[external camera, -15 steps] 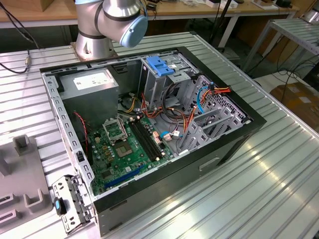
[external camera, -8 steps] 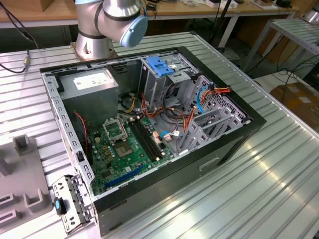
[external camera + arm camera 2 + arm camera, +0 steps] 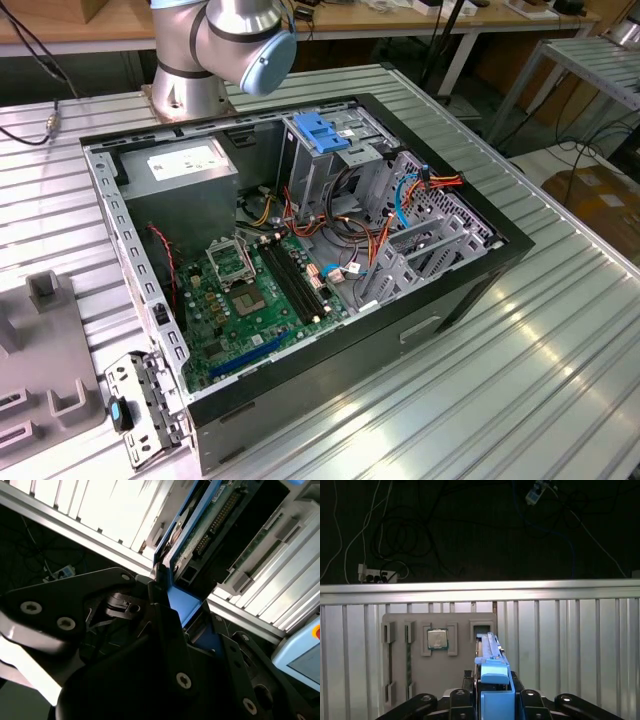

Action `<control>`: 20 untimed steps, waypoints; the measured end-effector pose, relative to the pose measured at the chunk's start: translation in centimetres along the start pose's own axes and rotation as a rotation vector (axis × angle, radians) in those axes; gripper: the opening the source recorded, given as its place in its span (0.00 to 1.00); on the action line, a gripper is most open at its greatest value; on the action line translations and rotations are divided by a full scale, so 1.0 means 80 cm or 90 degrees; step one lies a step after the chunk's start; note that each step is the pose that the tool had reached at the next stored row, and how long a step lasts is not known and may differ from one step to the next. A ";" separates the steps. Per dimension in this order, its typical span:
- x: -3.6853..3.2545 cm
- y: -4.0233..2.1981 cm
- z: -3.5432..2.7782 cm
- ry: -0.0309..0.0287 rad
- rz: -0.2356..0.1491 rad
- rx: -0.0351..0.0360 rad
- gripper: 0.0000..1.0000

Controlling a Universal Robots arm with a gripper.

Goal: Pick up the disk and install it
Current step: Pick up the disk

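Observation:
In both wrist views my gripper (image 3: pixel 495 702) (image 3: pixel 181 605) is shut on the disk. In the first wrist view the disk (image 3: pixel 489 652) stands on edge, with its blue plastic rail (image 3: pixel 496 682) clamped between the black fingers (image 3: pixel 461 700). It hangs in front of a grey fixture plate (image 3: pixel 420 680), near an open slot (image 3: pixel 481 628) in it. The second wrist view shows the disk's green circuit-board side (image 3: pixel 212 520) and a blue rail (image 3: pixel 182 602) between the fingers (image 3: pixel 160 610). In the exterior view the open computer case (image 3: pixel 480 270) lies on the table, with the drive cage (image 3: pixel 330 175) at its far side.
A blue latch plate (image 3: pixel 325 130) tops the cage, and a grey power-supply box (image 3: pixel 185 165) sits beside it. Cables (image 3: pixel 400 195) and a motherboard (image 3: pixel 250 300) fill the case. The arm's base (image 3: pixel 190 80) stands behind it. The fixture plate holds a processor chip (image 3: pixel 437 640).

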State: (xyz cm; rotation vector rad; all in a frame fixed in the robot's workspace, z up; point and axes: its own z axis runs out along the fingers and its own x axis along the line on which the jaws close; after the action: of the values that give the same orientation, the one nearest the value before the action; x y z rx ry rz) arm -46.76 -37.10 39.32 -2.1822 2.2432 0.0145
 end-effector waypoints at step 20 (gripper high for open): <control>-0.0002 0.0000 -0.0158 0.0000 0.000 0.0000 0.37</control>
State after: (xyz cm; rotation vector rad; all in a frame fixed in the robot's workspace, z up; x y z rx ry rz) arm -46.76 -37.10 40.58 -2.1822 2.2432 0.0145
